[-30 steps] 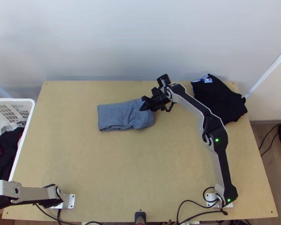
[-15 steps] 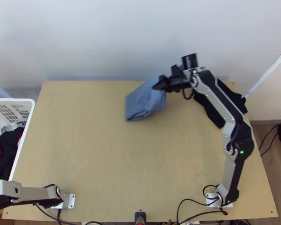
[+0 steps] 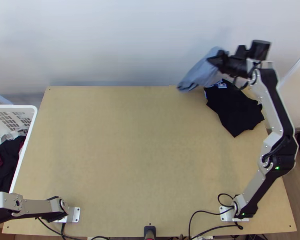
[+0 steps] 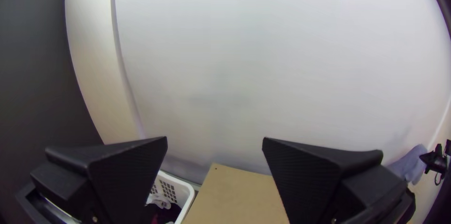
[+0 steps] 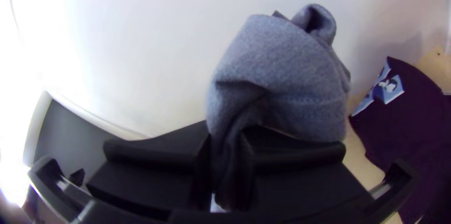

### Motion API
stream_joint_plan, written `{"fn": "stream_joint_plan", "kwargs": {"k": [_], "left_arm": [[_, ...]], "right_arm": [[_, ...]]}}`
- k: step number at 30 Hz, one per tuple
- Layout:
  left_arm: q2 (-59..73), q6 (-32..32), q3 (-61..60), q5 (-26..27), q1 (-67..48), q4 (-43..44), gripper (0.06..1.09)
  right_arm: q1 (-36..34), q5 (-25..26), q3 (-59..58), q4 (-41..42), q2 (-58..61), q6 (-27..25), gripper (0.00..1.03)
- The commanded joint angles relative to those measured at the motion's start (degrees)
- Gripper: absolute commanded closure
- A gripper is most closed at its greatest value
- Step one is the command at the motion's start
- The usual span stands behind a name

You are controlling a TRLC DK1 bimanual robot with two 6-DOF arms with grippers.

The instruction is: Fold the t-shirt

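- Wall (image 3: 130,48): it rises behind the right jaws; a swinging hem could brush it, so the move wants care on that side.
- Counter (image 3: 130,160): its far edge runs below and nearer than the right jaws, with broad room to swing towards the middle.
- Basket (image 3: 27,107): well apart from the right jaws, beyond the counter's left edge.
- Black clothes (image 3: 236,108): a soft heap below the right jaws, nearer and a little right; cloth lowered here could drag on it.
- Shirt (image 3: 202,74): grey-blue, layered and loosely folded, hanging left of the right jaws over the far edge. Likely light, limp and grippy rather than slippery. A pinch through every layer by a folded edge should keep it together; a shallow one may let layers slip.
- Right gripper (image 3: 214,60): jaws closed down on a gathered end of the shirt.
- Left gripper (image 4: 214,142): jaws wide apart, nothing between them.
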Motion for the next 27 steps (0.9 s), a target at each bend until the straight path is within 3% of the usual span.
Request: {"fn": "stream_joint_plan", "kwargs": {"k": [1, 11, 15, 20, 27], "left_arm": [[-0.43, 0.81, -0.54, -0.02, 0.52, 0.53, 0.10], [-0.25, 0.72, -0.54, -0.02, 0.25, 0.88, 0.10], [-0.17, 0.72, -0.54, -0.02, -0.01, 0.97, 0.10], [0.01, 0.55, -0.63, -0.02, -0.27, 1.06, 0.10], [0.01, 0.37, -0.89, -0.02, -0.27, 1.06, 0.10]], "right_arm": [[-2.67, 0.52, 2.97, 1.72, -2.02, 1.52, 1.00], [-10.84, 0.26, 8.42, 4.62, 2.90, 1.35, 1.00], [-12.78, -2.03, 12.37, 4.44, 6.33, 1.35, 1.00], [-13.13, -6.86, 12.73, 3.39, 9.50, -2.61, 1.00], [-13.83, -7.04, 12.02, -2.32, 12.84, -8.15, 1.00]]}}
